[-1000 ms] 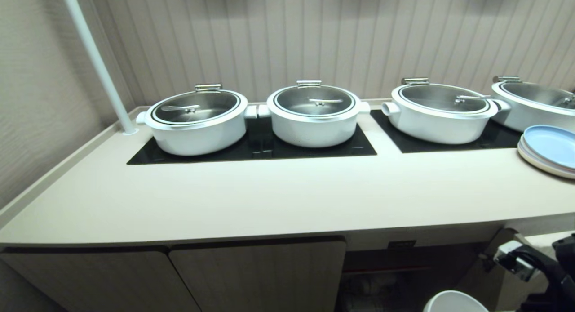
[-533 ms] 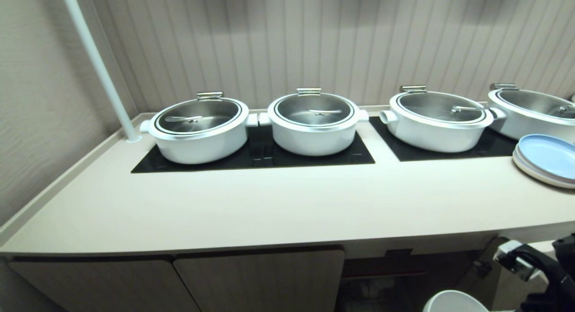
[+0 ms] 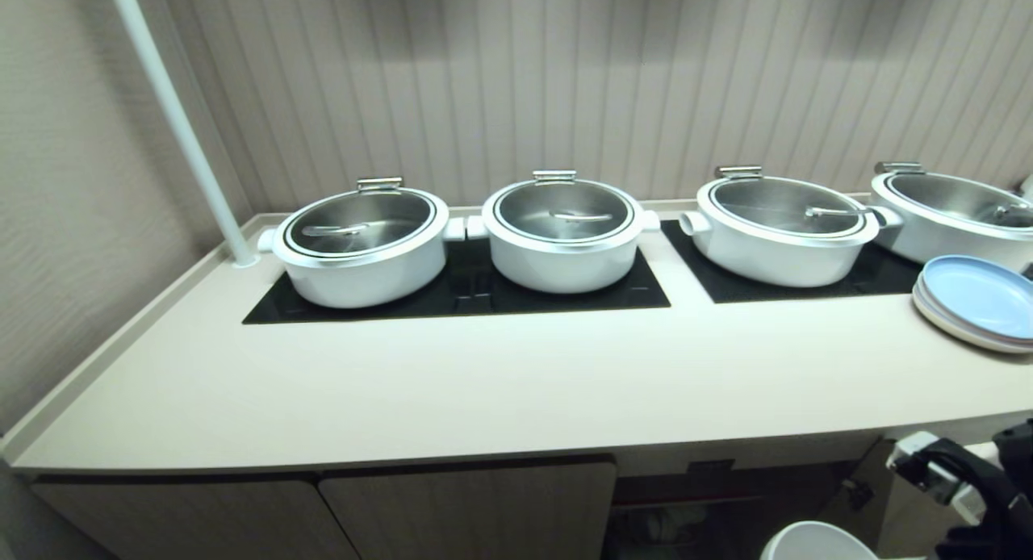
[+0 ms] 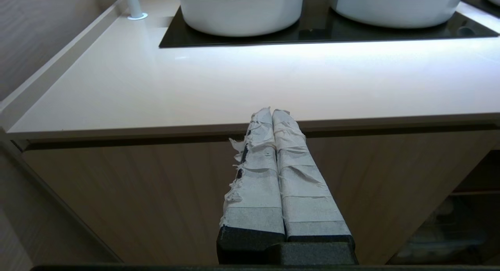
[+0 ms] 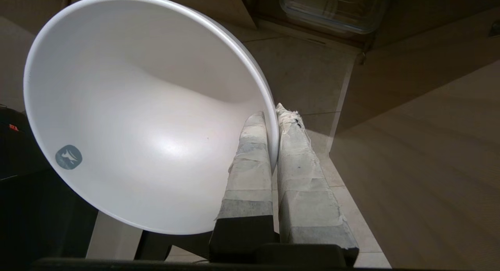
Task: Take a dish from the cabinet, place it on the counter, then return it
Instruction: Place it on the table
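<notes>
White dish (image 5: 148,118) below counter (image 3: 516,382)

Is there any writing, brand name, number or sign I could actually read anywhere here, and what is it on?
No words or numbers can be read.
Grey-blue sticker inside the white bowl: a pale logo only, no legible letters.
Small dark label under the counter edge: too small to read.
Tiny red mark on the dark part beside the bowl: too blurred to read.

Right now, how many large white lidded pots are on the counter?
4. Two pots sit on the left black glass panel; a third sits on the right panel, and a fourth is cut off at the right edge. More may lie beyond it.
</notes>
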Available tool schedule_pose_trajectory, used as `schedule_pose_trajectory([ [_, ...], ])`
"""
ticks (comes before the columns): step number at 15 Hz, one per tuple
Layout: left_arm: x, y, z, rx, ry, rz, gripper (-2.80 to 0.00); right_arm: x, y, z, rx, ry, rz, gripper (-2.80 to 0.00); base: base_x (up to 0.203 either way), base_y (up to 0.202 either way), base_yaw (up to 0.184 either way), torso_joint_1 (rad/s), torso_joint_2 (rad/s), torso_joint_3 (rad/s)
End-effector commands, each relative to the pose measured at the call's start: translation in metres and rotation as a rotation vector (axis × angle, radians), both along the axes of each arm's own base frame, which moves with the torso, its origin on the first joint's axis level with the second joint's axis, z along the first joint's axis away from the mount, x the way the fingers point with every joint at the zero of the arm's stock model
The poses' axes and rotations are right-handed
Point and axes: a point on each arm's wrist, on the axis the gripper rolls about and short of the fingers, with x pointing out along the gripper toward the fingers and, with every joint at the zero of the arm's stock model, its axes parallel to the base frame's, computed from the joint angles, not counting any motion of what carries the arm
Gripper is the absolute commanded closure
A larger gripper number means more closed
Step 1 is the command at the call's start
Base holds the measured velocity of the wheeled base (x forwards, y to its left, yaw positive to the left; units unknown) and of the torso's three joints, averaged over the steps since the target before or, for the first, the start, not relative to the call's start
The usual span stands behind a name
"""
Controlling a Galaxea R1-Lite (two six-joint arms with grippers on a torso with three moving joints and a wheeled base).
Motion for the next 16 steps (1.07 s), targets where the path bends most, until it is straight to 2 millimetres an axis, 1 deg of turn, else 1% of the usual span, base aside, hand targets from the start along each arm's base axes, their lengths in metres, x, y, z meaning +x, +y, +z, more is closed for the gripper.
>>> schedule_pose_trajectory([
  [1, 0.0000, 0.0000, 0.0000, 0.000, 0.000, -0.001, 0.00, -0.0001, 0.0000, -0.0006, -0.001, 0.003, 0.002, 0.00, 0.000, 0.000, 0.000, 0.129, -0.27, -0.128],
  [6, 0.0000, 0.0000, 0.0000, 0.000, 0.000, 0.000, 0.00, 0.0003, 0.0001, -0.0007, -0.002, 0.006, 0.002, 0.00, 0.000, 0.000, 0.000, 0.098, -0.20, -0.099],
  [16, 0.0000, 0.0000, 0.0000, 0.000, 0.000, -0.001, 0.00, 0.0061, 0.0017, 0.0060, 0.001, -0.012, 0.003, 0.00, 0.000, 0.000, 0.000, 0.078, -0.15, -0.075],
])
